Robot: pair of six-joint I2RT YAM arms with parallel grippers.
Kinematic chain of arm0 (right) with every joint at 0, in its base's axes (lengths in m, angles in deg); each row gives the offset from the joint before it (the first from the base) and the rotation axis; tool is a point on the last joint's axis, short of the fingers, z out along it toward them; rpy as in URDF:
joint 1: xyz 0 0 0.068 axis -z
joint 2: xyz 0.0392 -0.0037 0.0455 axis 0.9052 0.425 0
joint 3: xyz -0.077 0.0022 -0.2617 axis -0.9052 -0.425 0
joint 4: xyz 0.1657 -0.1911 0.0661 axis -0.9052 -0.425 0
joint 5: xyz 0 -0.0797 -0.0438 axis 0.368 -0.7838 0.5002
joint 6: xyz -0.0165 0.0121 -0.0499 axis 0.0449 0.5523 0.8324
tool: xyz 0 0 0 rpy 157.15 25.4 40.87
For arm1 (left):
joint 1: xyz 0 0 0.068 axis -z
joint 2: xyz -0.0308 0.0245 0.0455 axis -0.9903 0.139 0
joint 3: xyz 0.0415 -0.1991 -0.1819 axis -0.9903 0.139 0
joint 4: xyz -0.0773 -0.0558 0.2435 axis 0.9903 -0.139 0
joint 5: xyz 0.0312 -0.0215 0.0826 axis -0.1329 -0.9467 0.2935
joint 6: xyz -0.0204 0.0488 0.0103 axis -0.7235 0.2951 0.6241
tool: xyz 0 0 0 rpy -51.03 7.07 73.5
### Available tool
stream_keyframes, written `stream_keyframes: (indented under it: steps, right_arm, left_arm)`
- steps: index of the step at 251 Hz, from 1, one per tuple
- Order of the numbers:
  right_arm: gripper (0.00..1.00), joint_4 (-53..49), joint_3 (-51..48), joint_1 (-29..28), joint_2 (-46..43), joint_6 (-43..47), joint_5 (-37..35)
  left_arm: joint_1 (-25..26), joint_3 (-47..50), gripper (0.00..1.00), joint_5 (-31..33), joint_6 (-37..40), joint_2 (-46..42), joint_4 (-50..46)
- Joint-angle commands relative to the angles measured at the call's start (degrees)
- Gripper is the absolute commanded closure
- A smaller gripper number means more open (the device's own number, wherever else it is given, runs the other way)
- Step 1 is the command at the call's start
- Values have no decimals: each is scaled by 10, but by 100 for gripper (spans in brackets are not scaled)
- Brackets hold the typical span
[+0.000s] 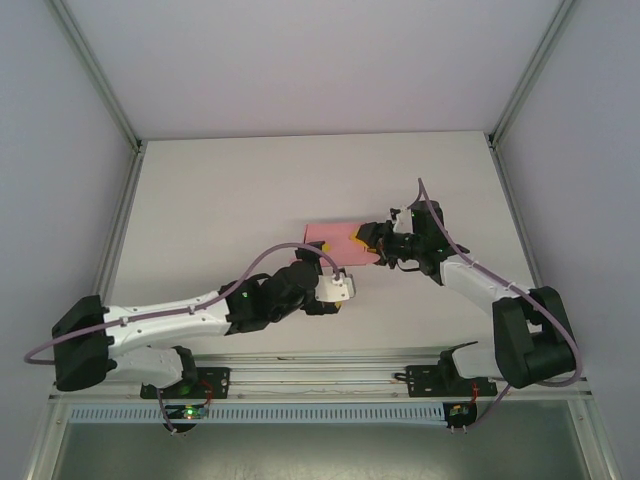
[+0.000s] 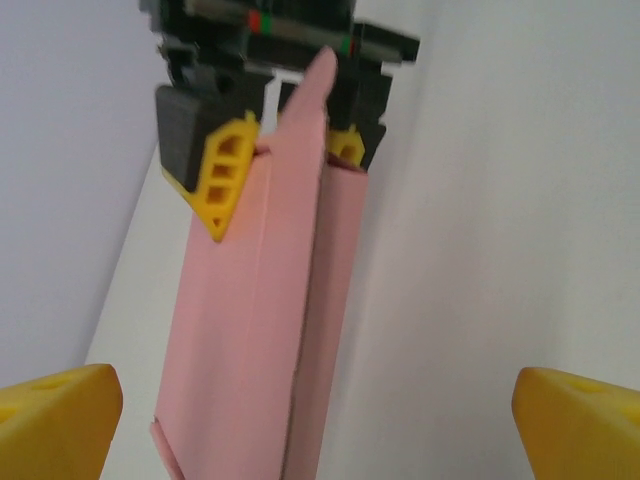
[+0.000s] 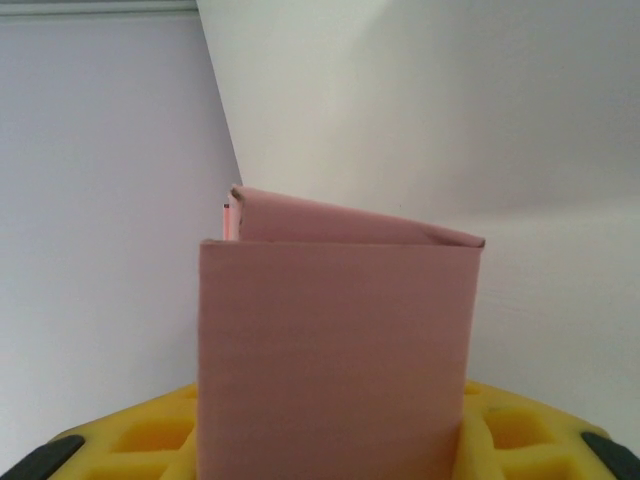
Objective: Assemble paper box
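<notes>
White table (image 1: 200, 190), pale walls (image 1: 300, 60): right pincer (image 1: 370, 240) clamps paper box (image 1: 330, 237), left pincer (image 1: 342, 287) wide open.

Top external hangs high above and behind the arm bases (image 1: 190, 382), looking down on the table (image 1: 220, 190), the paper box (image 1: 338, 240) small at mid-frame. Left wrist looks close along the paper box (image 2: 250, 330) toward the right gripper (image 2: 288, 168) at its far end. Right wrist faces back from that end, paper box (image 3: 335, 350) looming large. All three share it.
</notes>
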Motion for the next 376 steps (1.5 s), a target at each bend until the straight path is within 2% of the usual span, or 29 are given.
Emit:
stream_keyframes:
  steps: [1, 17, 35, 60, 89, 105, 169, 194, 224, 276, 289, 325, 328, 331, 334, 376]
  right_arm:
    - [63, 11, 24, 6, 9, -38, 51]
    - [63, -8, 30, 6, 12, -38, 60]
    - [63, -46, 47, 5, 15, -19, 69]
    - [63, -109, 65, 1, 16, 14, 70]
    - [63, -102, 53, -1, 5, 3, 75]
    - [62, -98, 48, -1, -2, -6, 77]
    - [61, -79, 43, -14, -30, -33, 81]
    - [61, -80, 44, -16, -29, -30, 80]
    - [60, -85, 44, -19, -23, -27, 84]
    - [55, -103, 46, -16, -20, -9, 81]
    - [51, -106, 45, -15, -21, -7, 81]
    - [29, -135, 49, -5, -28, 24, 69]
    - [24, -136, 49, -3, -29, 25, 69]
    - [7, -138, 49, -2, -30, 28, 68]
    - [2, -138, 49, -1, -32, 29, 68]
    - [1, -192, 62, 27, -72, 94, 1]
  left_arm:
    - [6, -10, 0, 89, 54, 35, 42]
    - [5, 2, 0, 141, 87, 56, 96]
    - [3, 8, 0, 164, 110, 70, 130]
    - [-13, 8, 1, 164, 102, 73, 131]
    - [-17, 8, 7, 167, 98, 72, 123]
    - [-19, 13, 15, 176, 107, 77, 138]
    - [-29, -3, 19, 182, 108, 106, 126]
    - [-29, -12, 28, 202, 117, 124, 131]
    - [-28, -18, 37, 198, 119, 136, 137]
    - [-28, -25, 43, 206, 122, 151, 139]
    - [-28, -27, 45, 210, 121, 154, 140]
    - [-28, -29, 51, 195, 109, 150, 127]
    - [-29, -29, 52, 193, 107, 148, 124]
    - [-28, -28, 52, 190, 106, 147, 121]
    - [-28, -28, 53, 186, 104, 146, 118]
    - [-31, -37, 56, 145, 67, 123, 47]
